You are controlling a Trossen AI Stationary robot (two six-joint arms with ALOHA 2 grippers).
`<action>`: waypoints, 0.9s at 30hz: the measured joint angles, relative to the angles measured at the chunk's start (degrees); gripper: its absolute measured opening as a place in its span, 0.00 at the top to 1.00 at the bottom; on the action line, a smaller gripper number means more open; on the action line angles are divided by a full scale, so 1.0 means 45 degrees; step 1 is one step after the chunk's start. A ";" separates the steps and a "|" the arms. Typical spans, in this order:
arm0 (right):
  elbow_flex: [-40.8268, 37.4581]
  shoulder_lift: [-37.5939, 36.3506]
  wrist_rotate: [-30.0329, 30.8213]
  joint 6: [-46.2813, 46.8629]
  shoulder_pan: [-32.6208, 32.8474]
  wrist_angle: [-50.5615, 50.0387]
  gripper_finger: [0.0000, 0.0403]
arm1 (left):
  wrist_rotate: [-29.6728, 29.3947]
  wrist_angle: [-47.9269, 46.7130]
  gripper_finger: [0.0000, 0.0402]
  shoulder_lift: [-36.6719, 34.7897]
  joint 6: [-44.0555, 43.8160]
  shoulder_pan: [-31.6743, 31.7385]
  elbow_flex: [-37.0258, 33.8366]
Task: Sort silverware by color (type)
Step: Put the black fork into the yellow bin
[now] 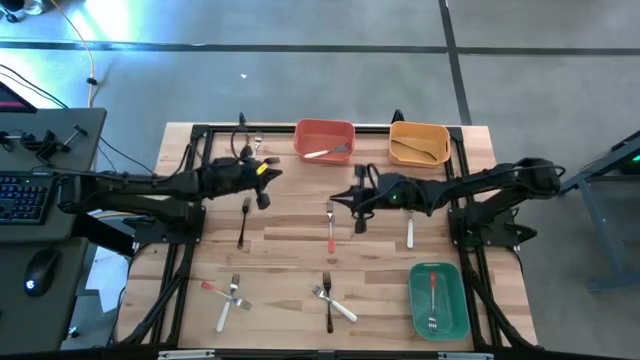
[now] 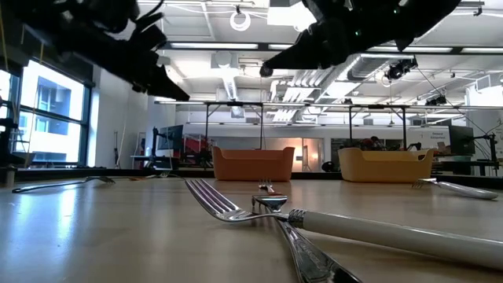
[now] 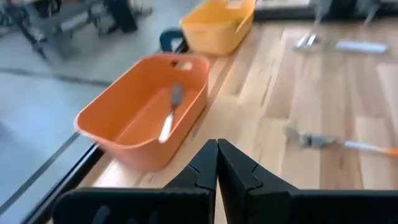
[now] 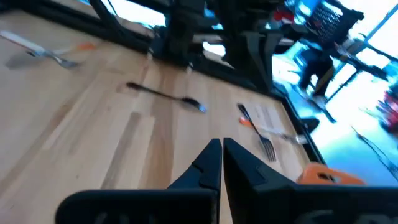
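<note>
Silverware lies spread over the wooden table: a black-handled fork (image 1: 244, 222), a red-handled fork (image 1: 330, 228), a white-handled fork (image 1: 409, 232), and two crossed pairs near the front (image 1: 228, 295) (image 1: 330, 300). An orange bin (image 1: 324, 140) holds a white-handled fork (image 3: 168, 118). A yellow bin (image 1: 419, 143) holds one fork, and a green bin (image 1: 438, 300) holds a red-handled one. My left gripper (image 1: 268, 185) (image 3: 217, 144) hovers shut above the table left of centre. My right gripper (image 1: 337, 198) (image 4: 222, 143) hovers shut near the centre, facing it. Neither holds anything.
Two more forks (image 4: 261, 134) lie at the far left corner, by the black frame rail (image 1: 200, 130) that runs round the table's edge. Bare wood lies between the two grippers. A desk with a keyboard (image 1: 25, 195) stands to the left.
</note>
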 joint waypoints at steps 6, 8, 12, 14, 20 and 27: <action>-0.0412 -0.0085 -0.2534 -0.0102 -0.1217 0.1141 1.00 | -0.0073 -0.5088 1.00 0.0645 -0.1184 0.0653 0.2503; -0.0460 -0.0085 -0.2638 -0.0050 -0.1486 0.1262 1.00 | -0.0077 -0.6559 1.00 0.1076 -0.1400 0.0972 0.3159; -0.0460 -0.0085 -0.2638 -0.0045 -0.1812 0.1240 1.00 | -0.0073 -0.7966 1.00 0.2180 -0.1167 0.1621 0.4090; -0.0460 -0.0085 -0.2672 -0.0045 -0.1891 0.1211 1.00 | -0.0068 -0.8384 1.00 0.2716 -0.0712 0.1921 0.4449; -0.0460 -0.0085 -0.2691 -0.0465 -0.1938 0.1138 1.00 | 0.0039 -1.0027 0.97 0.4194 0.0152 0.2394 0.5438; -0.0460 -0.0717 -0.2822 -0.0813 -0.2078 0.0412 1.00 | 0.0073 -1.0240 0.88 0.5025 0.0905 0.2279 0.5651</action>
